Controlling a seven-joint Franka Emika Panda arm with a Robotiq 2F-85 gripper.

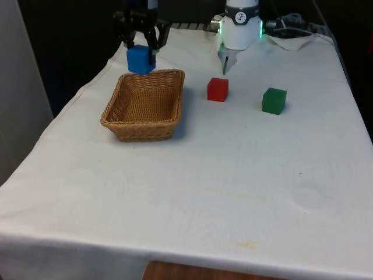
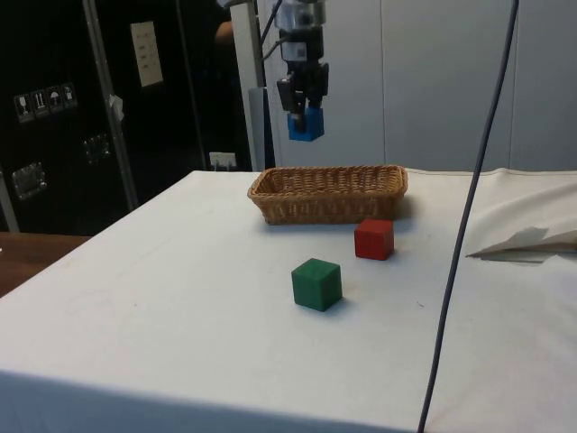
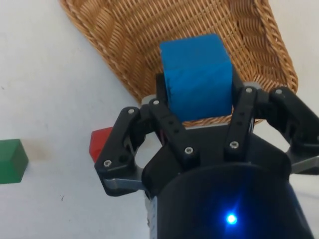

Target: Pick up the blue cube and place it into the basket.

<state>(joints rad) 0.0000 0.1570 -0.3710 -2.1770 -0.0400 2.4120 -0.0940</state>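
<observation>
The blue cube hangs in the air with my gripper shut on it, over the wicker basket. From the side, the blue cube and gripper are well above the basket, a little left of its middle. In the wrist view the blue cube sits between the black fingers, with the basket below it.
A red cube lies on the cloth to the front view's right of the basket, and a green cube farther right. A black cable hangs across the side view. Crumpled cloth lies at the far right.
</observation>
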